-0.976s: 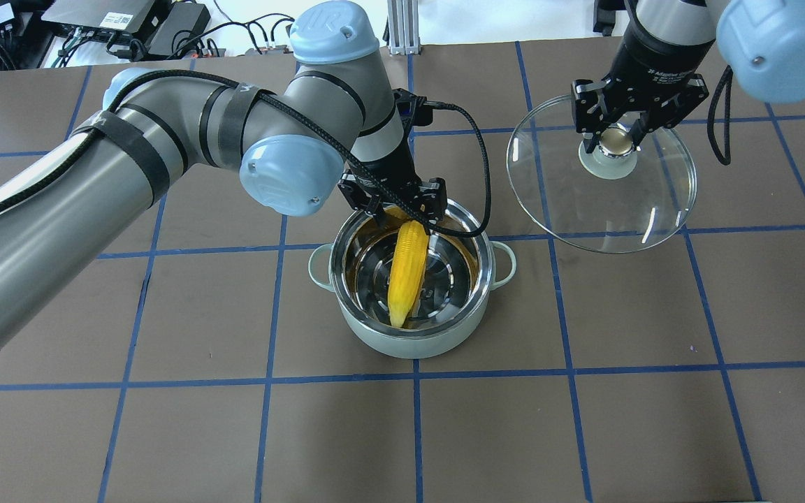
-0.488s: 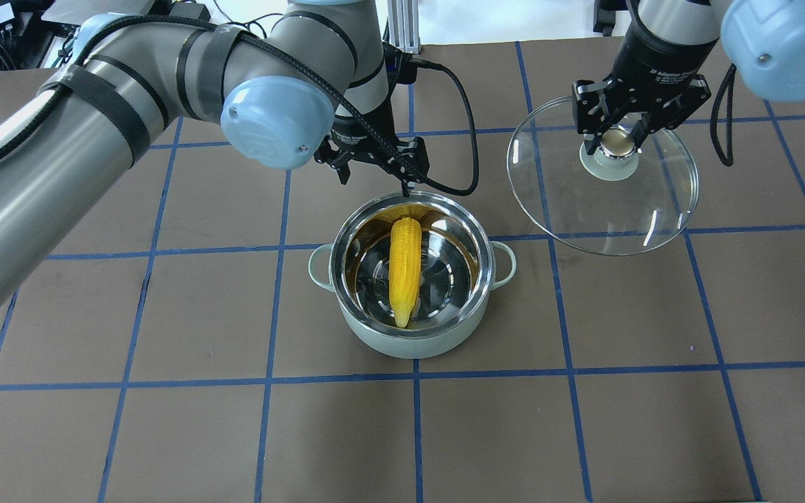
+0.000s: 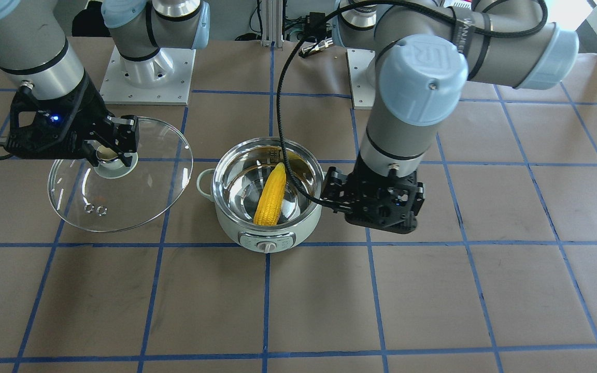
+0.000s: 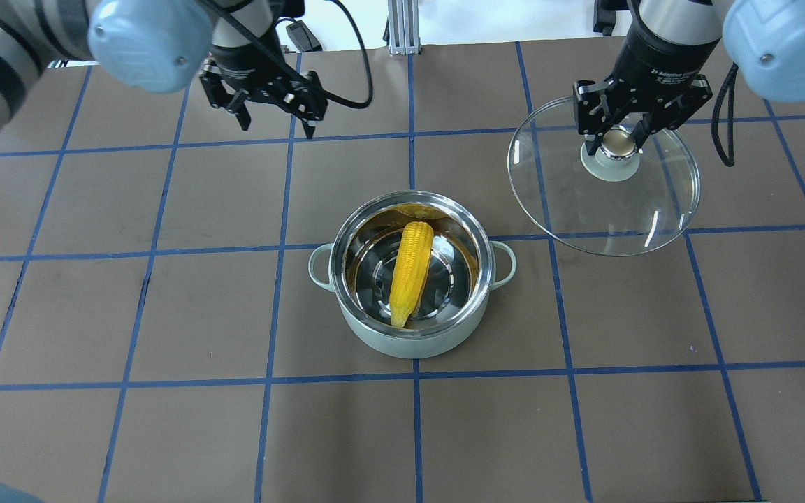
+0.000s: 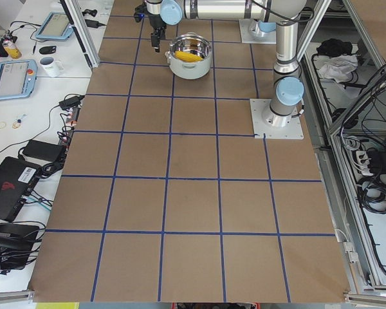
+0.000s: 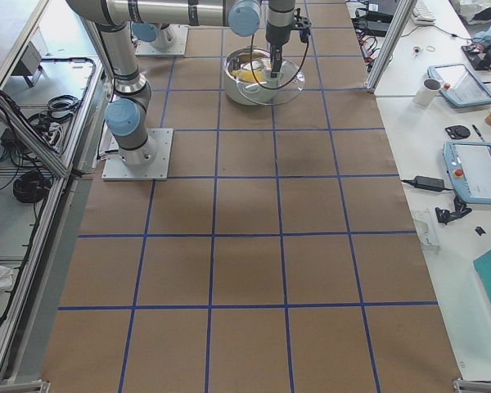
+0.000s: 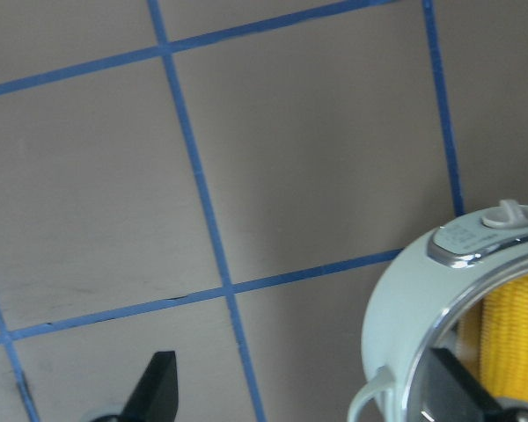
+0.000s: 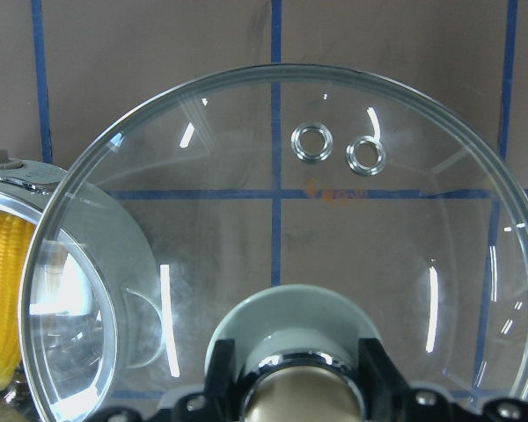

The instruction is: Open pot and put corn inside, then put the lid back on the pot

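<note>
Overhead view. Pot (image 4: 413, 342) stands at frame centre on the brown gridded table (image 4: 165, 433), mouth uncovered. There is open table on every side of it, with wide bare squares across the lower half and down the left. The table's far edge runs along the top of the frame, well apart from the pot.

Corn (image 4: 411, 269) lies inside the pot. Its thick end points toward the top of the frame and its tapered tip is near the lower wall.

Left gripper (image 4: 277, 128) hangs at upper left, well apart from pot and corn. Its fingers are spread with nothing between them, and the wrist view shows the same bare gap. The corn lies below and to the right of it.

Right gripper (image 4: 617, 144) is at upper right, its jaws clamped on the knob (image 8: 304, 397) of the lid (image 4: 605, 216). The lid looks slightly tilted, and its height above the table is hard to judge. Its lower-left rim comes near the pot's right side without touching.
</note>
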Tool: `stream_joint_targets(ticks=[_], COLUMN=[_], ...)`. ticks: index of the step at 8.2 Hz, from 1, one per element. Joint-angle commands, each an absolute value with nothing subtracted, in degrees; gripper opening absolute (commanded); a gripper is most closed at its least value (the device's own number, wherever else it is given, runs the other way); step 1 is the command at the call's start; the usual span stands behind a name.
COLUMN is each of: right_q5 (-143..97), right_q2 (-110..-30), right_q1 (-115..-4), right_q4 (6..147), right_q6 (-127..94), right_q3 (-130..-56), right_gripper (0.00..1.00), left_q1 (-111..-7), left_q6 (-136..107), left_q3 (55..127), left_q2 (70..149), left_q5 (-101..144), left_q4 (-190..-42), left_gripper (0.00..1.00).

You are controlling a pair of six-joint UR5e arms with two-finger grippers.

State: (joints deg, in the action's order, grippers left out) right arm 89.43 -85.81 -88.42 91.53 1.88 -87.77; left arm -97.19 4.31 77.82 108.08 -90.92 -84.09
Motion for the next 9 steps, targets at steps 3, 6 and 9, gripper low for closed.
stream_joint_targets(ticks=[3,6,9], right_q5=[89.21,89.39,89.3], right_q2=[-85.35,-85.08,-84.64], right_q1=[-88.5,-88.59,-95.41], right_q4=[92.02,92.02,92.37], right_q6=[1.85,0.97,-8.05], right_q3=[-87.8,-87.8,-87.63], right_gripper=[0.4,0.4,0.4], left_q1=[-87.8,-87.89,-87.89], left_q6=[7.73,7.55,7.56], left_q3=[77.52,77.7,78.57], left_q2=[102.31,101.69,99.84], left_q5=[-91.14,-90.97,-92.81], left_q4=[-86.75,-86.31,-86.14], left_gripper=[1.0,1.0,1.0])
